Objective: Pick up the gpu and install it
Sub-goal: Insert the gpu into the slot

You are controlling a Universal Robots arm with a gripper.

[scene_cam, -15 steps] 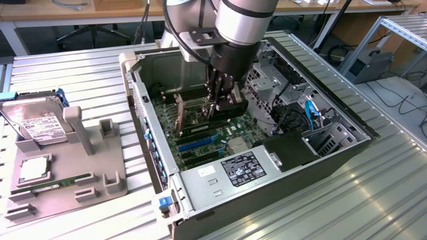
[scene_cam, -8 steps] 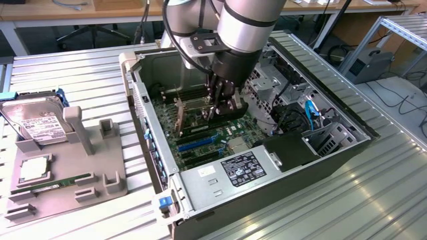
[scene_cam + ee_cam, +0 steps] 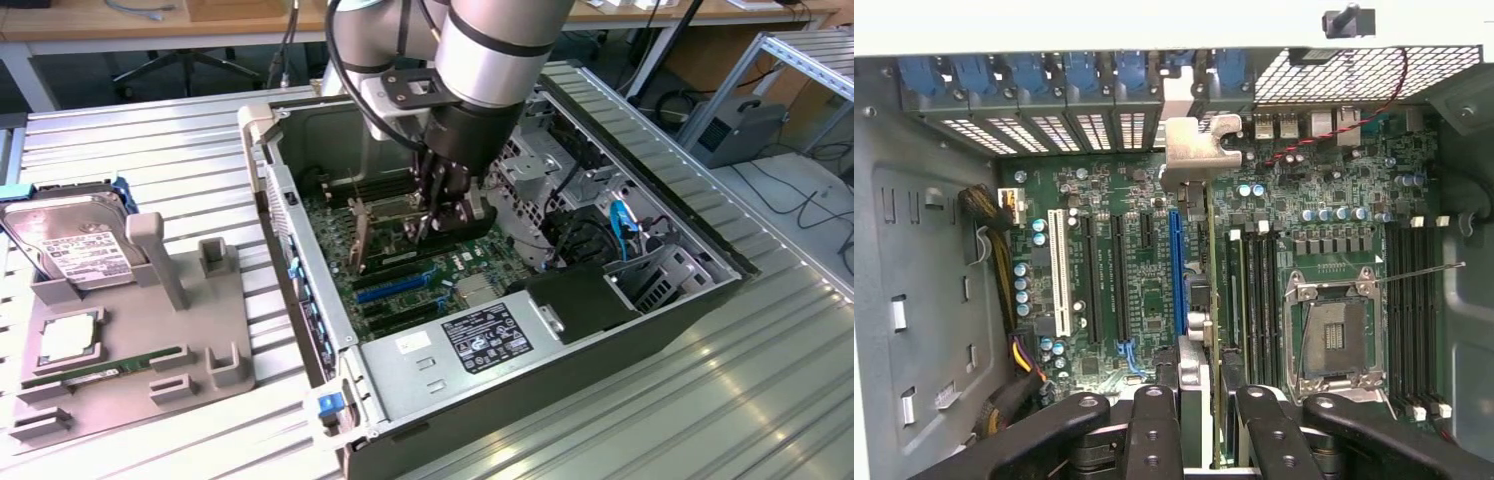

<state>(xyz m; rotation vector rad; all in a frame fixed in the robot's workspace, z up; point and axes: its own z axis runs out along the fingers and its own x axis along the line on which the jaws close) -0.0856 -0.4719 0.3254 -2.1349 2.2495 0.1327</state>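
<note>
The arm reaches down into the open computer case [image 3: 694, 290], which lies on its side on the ribbed metal table [image 3: 747, 400]. The gripper [image 3: 438, 225] is low over the motherboard [image 3: 400, 290], and its fingers [image 3: 1154, 430] are clamped on the gpu [image 3: 384, 225], one on each face of the card. In the wrist view the gpu [image 3: 1201, 380] is seen edge-on, a thin line running from between the finger pads to its silver bracket [image 3: 1199, 150], which is still short of the row of rear slot openings beneath the blue latches [image 3: 1014, 75]. The card stands upright over the board, just beside the long blue slot [image 3: 1177, 270] and parallel to it, between that slot and the memory slots next to the open processor socket [image 3: 1332, 335]. Whether its lower edge is in a slot I cannot tell. A white slot [image 3: 1061, 270] lies further off on the other side of the blue one. At the near end of the case is the power supply [image 3: 487, 338] with its black label. Well apart from the case, on the exterior view's left, a grey holder [image 3: 200, 370] carries a silver hard drive [image 3: 74, 250] standing at its far end, a processor chip [image 3: 67, 340] lying flat, and a narrow green memory stick [image 3: 114, 368] towards its near end
</note>
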